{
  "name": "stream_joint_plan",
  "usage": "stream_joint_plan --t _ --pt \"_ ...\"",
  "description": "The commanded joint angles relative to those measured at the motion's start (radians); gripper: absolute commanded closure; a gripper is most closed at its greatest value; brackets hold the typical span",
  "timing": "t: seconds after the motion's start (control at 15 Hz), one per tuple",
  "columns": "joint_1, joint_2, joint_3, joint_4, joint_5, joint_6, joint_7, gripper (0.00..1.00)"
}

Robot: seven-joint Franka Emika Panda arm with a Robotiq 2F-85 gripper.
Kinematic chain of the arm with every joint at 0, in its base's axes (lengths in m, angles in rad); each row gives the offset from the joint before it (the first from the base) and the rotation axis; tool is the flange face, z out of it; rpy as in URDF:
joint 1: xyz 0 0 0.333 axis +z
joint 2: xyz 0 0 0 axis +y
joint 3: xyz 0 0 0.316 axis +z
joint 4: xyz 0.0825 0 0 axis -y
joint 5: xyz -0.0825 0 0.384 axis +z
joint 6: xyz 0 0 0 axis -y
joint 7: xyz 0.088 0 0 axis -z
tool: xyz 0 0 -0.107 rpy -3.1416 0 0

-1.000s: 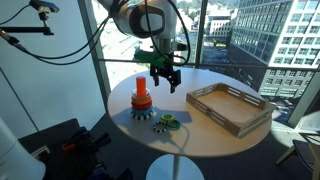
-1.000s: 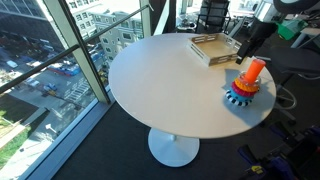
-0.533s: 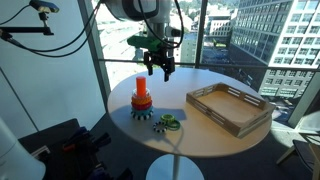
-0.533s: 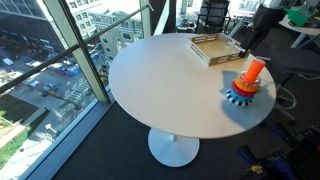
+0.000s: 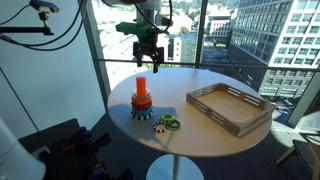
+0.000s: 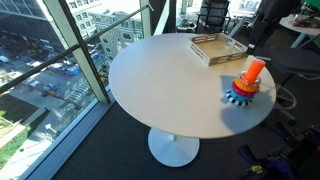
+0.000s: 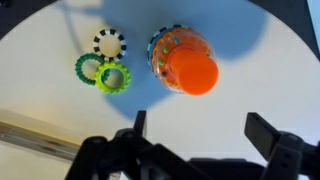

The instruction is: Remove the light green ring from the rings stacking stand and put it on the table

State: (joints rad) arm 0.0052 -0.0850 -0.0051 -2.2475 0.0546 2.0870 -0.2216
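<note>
The rings stacking stand (image 7: 185,62) has an orange-red peg and a bluish base, and it stands on the round white table (image 7: 250,60). It shows in both exterior views (image 5: 141,100) (image 6: 247,85). The light green ring (image 7: 113,78) lies flat on the table beside the stand, touching a darker green ring (image 7: 86,67) and a black-and-white striped ring (image 7: 110,43). The gripper (image 7: 200,125) (image 5: 148,62) is open and empty, high above the table next to the stand.
A wooden tray (image 5: 228,108) sits on the table's other side and also shows in an exterior view (image 6: 215,47). Glass window walls run close behind the table. The group of loose rings (image 5: 165,123) lies near the table's front edge.
The open gripper has risen well above the table and shifted sideways to above the stand. The rings and stand have not moved.
</note>
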Motion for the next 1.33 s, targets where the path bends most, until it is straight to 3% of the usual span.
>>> stream_joint_plan --t 0.0,0.6,1.27 --pt "0.008 -0.054 0.005 -0.008 0.007 -0.068 0.028 0.00" --pt "0.011 -0.182 0.002 -0.114 -0.001 -0.058 0.041 0.00" --pt "-0.004 -0.330 0.012 -0.197 -0.078 -0.097 0.178 0.00"
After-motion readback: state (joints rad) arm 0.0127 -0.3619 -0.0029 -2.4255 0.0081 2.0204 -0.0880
